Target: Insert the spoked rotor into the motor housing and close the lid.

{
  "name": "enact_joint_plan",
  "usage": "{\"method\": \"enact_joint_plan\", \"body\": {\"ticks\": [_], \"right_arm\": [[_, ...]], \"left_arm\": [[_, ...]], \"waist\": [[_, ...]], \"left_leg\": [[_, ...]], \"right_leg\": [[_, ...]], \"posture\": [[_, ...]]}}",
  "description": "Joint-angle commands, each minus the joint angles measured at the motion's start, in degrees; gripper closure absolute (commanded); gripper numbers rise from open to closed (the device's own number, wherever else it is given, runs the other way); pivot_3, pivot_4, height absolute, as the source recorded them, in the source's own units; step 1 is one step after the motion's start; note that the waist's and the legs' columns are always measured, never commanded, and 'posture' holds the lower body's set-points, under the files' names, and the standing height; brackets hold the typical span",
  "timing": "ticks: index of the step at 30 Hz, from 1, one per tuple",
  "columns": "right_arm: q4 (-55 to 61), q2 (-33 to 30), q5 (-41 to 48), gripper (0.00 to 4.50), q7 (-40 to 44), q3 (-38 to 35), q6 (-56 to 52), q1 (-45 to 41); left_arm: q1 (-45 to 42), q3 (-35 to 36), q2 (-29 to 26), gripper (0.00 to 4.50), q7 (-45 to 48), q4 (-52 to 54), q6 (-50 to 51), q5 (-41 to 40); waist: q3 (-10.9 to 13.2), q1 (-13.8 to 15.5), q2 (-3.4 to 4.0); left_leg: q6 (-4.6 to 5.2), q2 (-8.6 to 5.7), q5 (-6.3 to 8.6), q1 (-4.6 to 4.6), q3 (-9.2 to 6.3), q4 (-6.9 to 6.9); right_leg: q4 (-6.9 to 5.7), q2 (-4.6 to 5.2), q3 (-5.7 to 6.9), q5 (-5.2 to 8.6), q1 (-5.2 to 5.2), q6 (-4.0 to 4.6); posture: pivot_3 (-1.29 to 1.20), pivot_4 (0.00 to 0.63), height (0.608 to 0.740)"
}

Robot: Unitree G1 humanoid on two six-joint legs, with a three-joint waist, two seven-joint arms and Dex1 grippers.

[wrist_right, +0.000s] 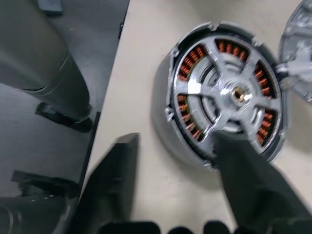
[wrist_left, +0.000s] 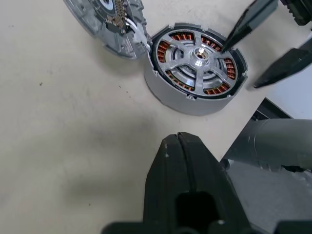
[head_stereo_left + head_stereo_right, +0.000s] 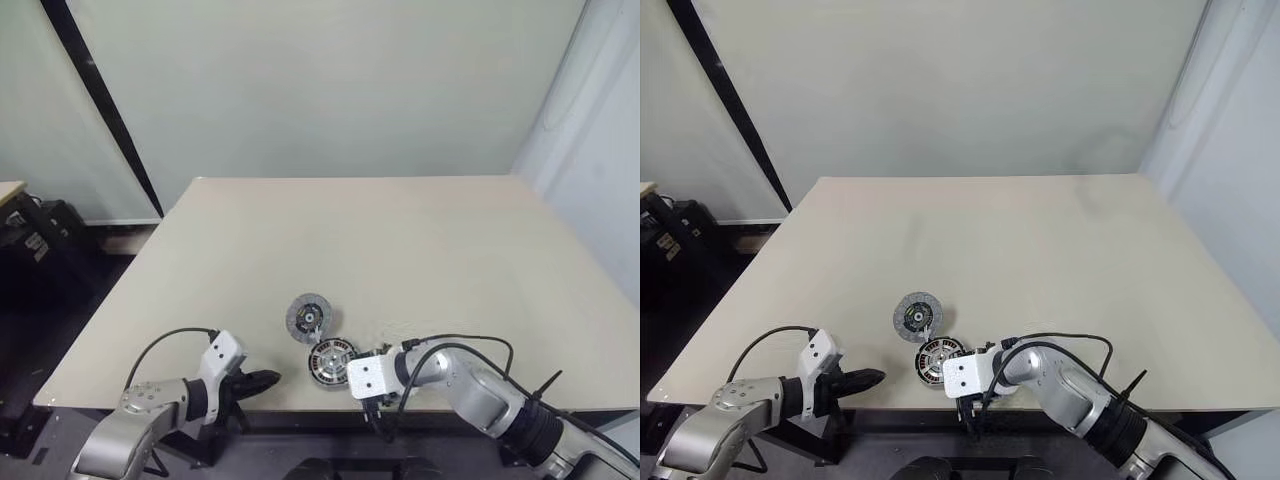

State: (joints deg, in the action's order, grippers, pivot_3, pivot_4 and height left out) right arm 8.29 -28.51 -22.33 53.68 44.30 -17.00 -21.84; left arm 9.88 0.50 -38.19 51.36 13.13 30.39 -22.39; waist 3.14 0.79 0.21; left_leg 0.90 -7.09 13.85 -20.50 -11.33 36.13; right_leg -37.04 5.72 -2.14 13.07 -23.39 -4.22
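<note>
Sitting near the front edge of the tabletop (image 3: 420, 240), the housing (image 2: 195, 68) is already showing the rotor (image 2: 197, 54) dropped in, silver spokes over the copper windings. The lid (image 3: 309, 317) is lying just behind it, touching or nearly touching its rim, with a small connector between them as far as I can tell.

The right gripper (image 1: 173, 151) is hanging right over the housing with its fingers spread, one black tip resting on or just above the rim by the windings and the other off the side over bare tabletop. It's not gripping anything. The left gripper (image 2: 179, 161) is clenched tight with nothing in it, parked just beside the housing on the robot's left.

My guess is the rotor step is basically done and the lid is what's left. Stuff that's worrying me:

- That fingertip is sitting really close to the windings, so a sloppy pull-out could be scraping copper or tipping the rotor off its seat.
- The housing is close to the table edge, so any sideways nudge from either gripper could be shoving it off.
- The lid looks tethered, so grabbing it carelessly could be dragging the housing along.
- If the rotor isn't fully down, the lid probably won't close flat.
</note>
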Motion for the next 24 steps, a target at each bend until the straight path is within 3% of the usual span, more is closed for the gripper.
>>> {"method": "enact_joint_plan", "body": {"ticks": [1,4,6,14,18,24], "right_arm": [[-0.78,0.76,-1.88,3.20,-0.78,-0.40,1.62,-0.76],[-1.19,1.29,-2.43,4.23,-0.99,-0.60,2.19,-0.68],[-1.24,1.64,-2.67,4.48,-0.97,-0.71,2.29,-0.61],[-0.05,5.65,-2.05,4.48,-1.90,-3.10,-3.52,0.34],[2.21,11.78,1.03,4.48,-2.10,-5.80,-14.35,2.17],[1.20,21.76,1.78,4.48,-9.08,-10.08,-30.95,2.58]], "left_arm": [[-1.13,-0.02,0.14,4.50,-0.04,1.40,-1.20,-0.04],[-1.14,0.12,0.39,4.50,-0.20,1.35,-1.47,0.00],[-1.11,0.18,0.49,4.50,-0.27,1.33,-1.61,0.01],[-0.96,0.48,0.89,4.50,-0.65,1.16,-2.22,0.07],[-0.94,0.48,1.09,4.50,-0.95,0.98,-2.60,0.10],[-1.10,0.66,1.61,4.50,-1.44,0.51,-3.60,0.15]], "waist": [[-0.01,0.01,-0.01],[-0.05,-0.03,-0.06],[-0.05,-0.02,-0.06],[-0.05,-0.07,-0.07],[-0.06,-0.11,-0.07],[-0.04,-0.11,-0.05]], "left_leg": [[0.00,0.00,0.00,0.00,0.00,0.00],[0.00,0.01,-0.01,0.01,0.01,0.01],[-0.04,0.05,-0.03,0.04,0.02,0.01],[-0.19,0.27,-0.11,0.04,0.03,0.08],[-0.43,0.73,-0.09,0.05,0.05,0.11],[-0.73,0.95,-0.08,0.16,0.10,0.06]], "right_leg": [[0.00,0.00,0.00,0.00,0.00,0.00],[-0.01,-0.01,-0.01,-0.02,0.01,0.03],[-0.01,-0.04,-0.01,-0.04,0.01,0.07],[-0.01,-0.37,-0.10,-0.10,0.04,0.15],[-0.01,-0.84,-0.09,-0.27,-0.02,0.44],[-0.52,-0.98,-0.05,-0.36,-0.18,0.64]], "posture": [[0.00,0.000,0.740],[0.00,0.000,0.740],[0.00,0.000,0.740],[0.00,0.000,0.740],[0.00,0.000,0.740],[0.00,0.000,0.740]]}}
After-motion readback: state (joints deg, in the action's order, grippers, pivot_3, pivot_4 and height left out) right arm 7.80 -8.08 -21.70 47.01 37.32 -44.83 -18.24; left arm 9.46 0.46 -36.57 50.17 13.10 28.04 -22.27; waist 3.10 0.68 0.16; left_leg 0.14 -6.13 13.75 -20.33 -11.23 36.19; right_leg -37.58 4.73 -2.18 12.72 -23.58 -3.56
